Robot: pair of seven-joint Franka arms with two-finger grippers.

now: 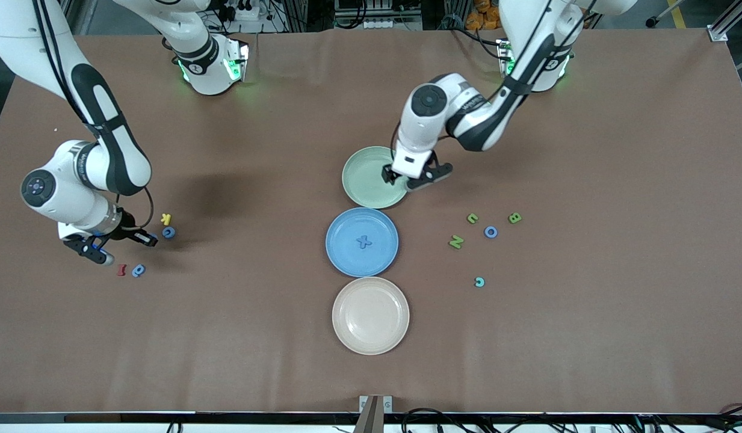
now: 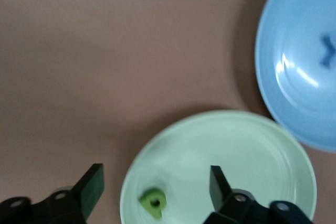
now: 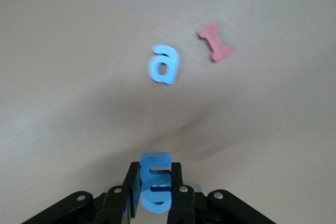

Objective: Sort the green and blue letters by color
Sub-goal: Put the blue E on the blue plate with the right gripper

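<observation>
Left hand (image 2: 152,184): fingers apart, over the green plate (image 1: 371,180); a green letter (image 2: 153,202) lies on that plate between them. Right hand (image 3: 155,184): clamped on a blue letter (image 3: 155,181), above the surface (image 1: 256,313) at the right arm's end, near a blue "a" (image 3: 164,64) and red I (image 3: 214,42). Blue plate (image 1: 346,252): one blue X (image 1: 363,242). Loose letters (image 1: 479,231) toward the left arm's end.

Brown table (image 1: 587,337), cables + metal frame (image 1: 729,18) at edge
</observation>
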